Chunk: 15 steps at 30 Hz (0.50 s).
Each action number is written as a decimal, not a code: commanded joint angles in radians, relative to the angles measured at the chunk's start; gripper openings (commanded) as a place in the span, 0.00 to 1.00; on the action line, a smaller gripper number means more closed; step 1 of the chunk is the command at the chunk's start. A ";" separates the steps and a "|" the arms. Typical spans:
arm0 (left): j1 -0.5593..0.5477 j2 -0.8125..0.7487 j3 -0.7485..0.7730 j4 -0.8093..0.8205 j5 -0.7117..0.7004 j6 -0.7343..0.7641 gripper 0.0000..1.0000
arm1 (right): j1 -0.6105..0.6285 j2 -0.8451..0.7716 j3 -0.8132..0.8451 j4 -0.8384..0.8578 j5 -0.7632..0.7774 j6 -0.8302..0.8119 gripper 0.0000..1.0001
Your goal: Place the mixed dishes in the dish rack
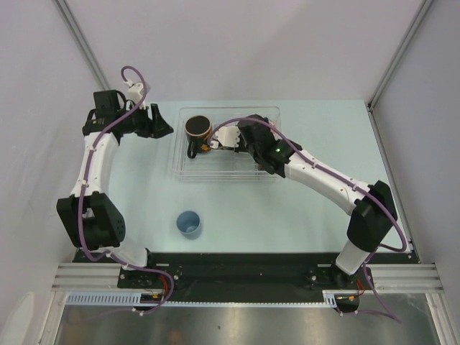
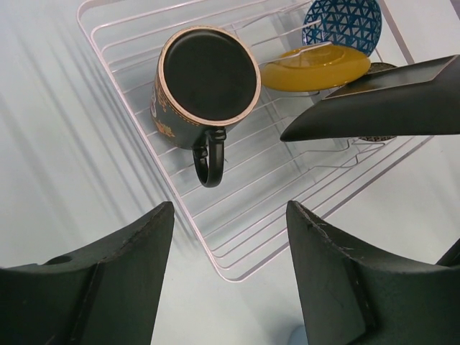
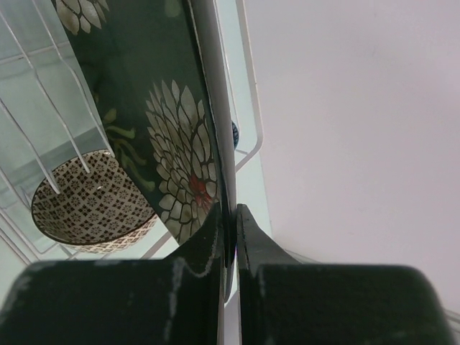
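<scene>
The right gripper [image 3: 230, 210] is pinching the thin rim of the glossy black floral square plate [image 3: 169, 136], holding it on edge inside the white wire dish rack [image 2: 251, 223], beside the beige patterned bowl [image 3: 93, 205]. The left gripper [image 2: 228, 210] is hovering left of the rack, fingers spread, empty.

Left arm [image 1: 92, 169] and right arm [image 1: 327, 180] each show white link shells, black joint housings, a purple cable [image 1: 129, 70] running alongside and black wedge-shaped fingers [image 2: 93, 287] with pale scuffs, plus a green indicator light [image 1: 277, 151] on the right forearm.
</scene>
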 commanded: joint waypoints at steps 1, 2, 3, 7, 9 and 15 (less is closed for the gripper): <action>0.010 -0.048 -0.016 0.036 0.025 -0.017 0.69 | 0.036 -0.104 0.046 0.198 0.062 -0.048 0.00; 0.011 -0.051 -0.019 0.039 0.025 -0.019 0.69 | 0.037 -0.105 0.063 0.196 0.065 -0.057 0.00; 0.011 -0.051 -0.023 0.043 0.027 -0.020 0.69 | 0.040 -0.105 0.069 0.195 0.068 -0.063 0.00; 0.011 -0.059 -0.031 0.051 0.028 -0.026 0.69 | 0.054 -0.121 0.074 0.199 0.090 -0.081 0.00; 0.008 -0.060 -0.035 0.052 0.030 -0.026 0.69 | 0.057 -0.130 0.069 0.199 0.098 -0.077 0.00; 0.011 -0.065 -0.043 0.060 0.027 -0.034 0.69 | 0.062 -0.154 0.058 0.196 0.114 -0.075 0.00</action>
